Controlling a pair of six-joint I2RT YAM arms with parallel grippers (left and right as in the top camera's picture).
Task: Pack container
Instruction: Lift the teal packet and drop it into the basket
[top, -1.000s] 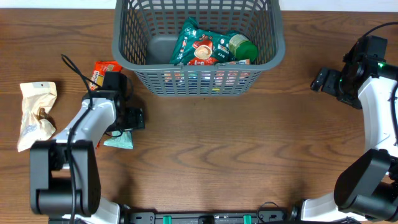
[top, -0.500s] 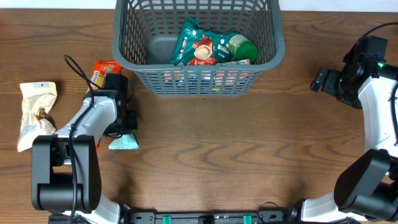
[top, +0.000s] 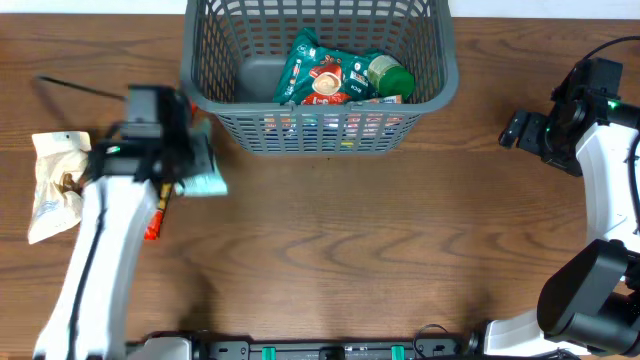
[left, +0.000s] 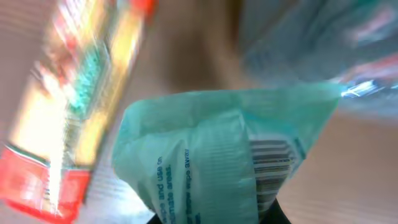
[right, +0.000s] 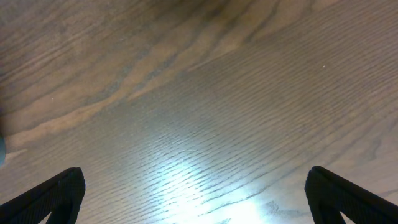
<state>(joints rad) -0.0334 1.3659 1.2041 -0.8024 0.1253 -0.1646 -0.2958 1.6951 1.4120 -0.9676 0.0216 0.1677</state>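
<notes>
The container (top: 440, 70), a dark grey lattice basket, stands at the back centre with a green coffee packet (top: 318, 72) and a green-capped item (top: 388, 76) inside. My left gripper (top: 193, 168) is raised above the table just left of the basket, shut on a pale teal wipes packet (top: 208, 180). In the left wrist view that teal packet (left: 211, 155) fills the middle, pinched at its lower end in my left gripper (left: 217, 219). My right gripper (top: 520, 130) hangs open at the far right; the right wrist view shows only bare wood above my right gripper (right: 196, 205).
A beige paper packet (top: 55, 185) lies at the far left. A red and orange packet (left: 68, 118) lies blurred beneath the left arm, its edge (top: 153, 222) showing beside the arm. The brown wooden table (top: 380, 250) stretches between the two arms.
My left gripper closed on the teal packet and lifted it off the table, the arm swinging up and back toward the basket's left side. The right arm has not moved.
</notes>
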